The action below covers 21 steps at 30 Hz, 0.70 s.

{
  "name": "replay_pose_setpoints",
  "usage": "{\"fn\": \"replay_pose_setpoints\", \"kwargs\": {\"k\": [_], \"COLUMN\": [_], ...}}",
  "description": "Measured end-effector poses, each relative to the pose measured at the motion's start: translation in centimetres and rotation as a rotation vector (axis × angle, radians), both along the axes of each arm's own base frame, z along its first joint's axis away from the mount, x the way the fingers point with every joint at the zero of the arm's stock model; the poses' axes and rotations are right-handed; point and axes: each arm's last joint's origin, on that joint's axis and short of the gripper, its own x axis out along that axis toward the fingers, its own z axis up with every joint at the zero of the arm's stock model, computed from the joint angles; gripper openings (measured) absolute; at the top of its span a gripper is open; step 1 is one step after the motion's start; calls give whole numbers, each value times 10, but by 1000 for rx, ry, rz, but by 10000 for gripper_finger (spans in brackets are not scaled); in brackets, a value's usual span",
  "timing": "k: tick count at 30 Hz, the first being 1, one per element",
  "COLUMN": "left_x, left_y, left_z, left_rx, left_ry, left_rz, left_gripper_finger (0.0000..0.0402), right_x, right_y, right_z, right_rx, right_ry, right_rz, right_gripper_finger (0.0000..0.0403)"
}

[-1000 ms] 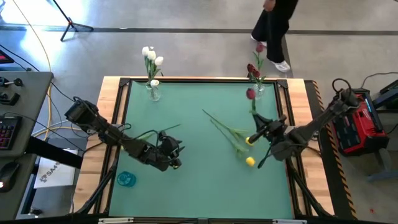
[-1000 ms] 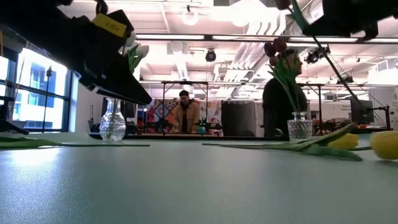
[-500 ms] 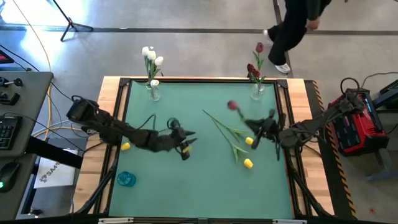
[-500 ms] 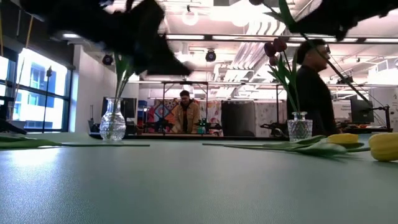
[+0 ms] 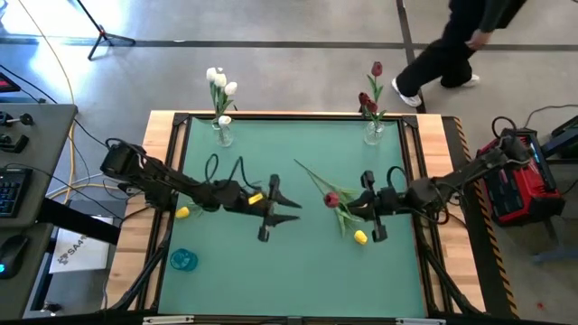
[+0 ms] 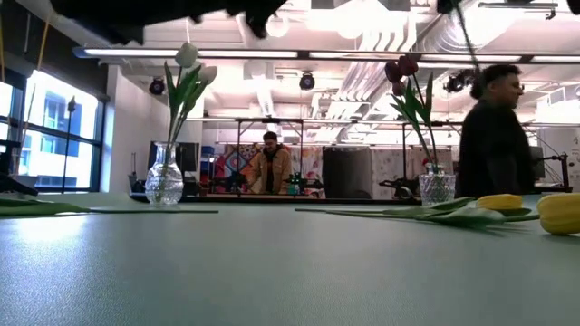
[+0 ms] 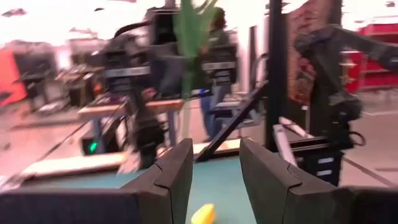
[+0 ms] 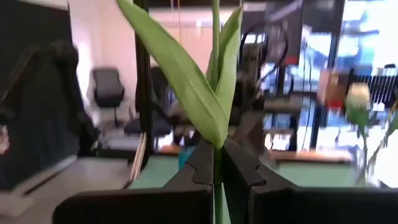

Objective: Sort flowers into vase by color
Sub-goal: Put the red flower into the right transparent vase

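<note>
Dark red tulip [image 5: 331,199] pinched in right claw [image 5: 366,203]; left claw [image 5: 284,206] gapes.

Two dark arms, black cables looped along links, yellow label on left arm [image 5: 256,198]

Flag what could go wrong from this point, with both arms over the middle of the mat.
The right pincer grips a dark red tulip by its thin stem; it could swing or slip out. The left pincer sits open close by, so the arms might collide. Two yellow tulips lie under the right arm, and a low pass could drag them.
</note>
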Motion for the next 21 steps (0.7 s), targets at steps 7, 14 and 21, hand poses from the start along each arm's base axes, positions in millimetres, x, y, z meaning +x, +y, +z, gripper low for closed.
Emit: {"fn": "replay_pose_setpoints", "kwargs": {"k": [7,14,21], "left_x": [46,74,76], "left_y": [-16,-12,-7], "left_z": [-11,-13,-12], "left_rx": [80,73,63], "left_ry": [6,-10,-9], "left_rz": [-39,27,115], "left_gripper_finger": [122,145,192], "right_x": [19,30,29], "right_y": [-4,-5,0], "right_z": [2,-8,-6], "right_rx": [-47,-42,-36], "right_ry": [-163,-134,-170], "right_rz": [-69,-49,14], "right_gripper_finger": [0,0,0]}}
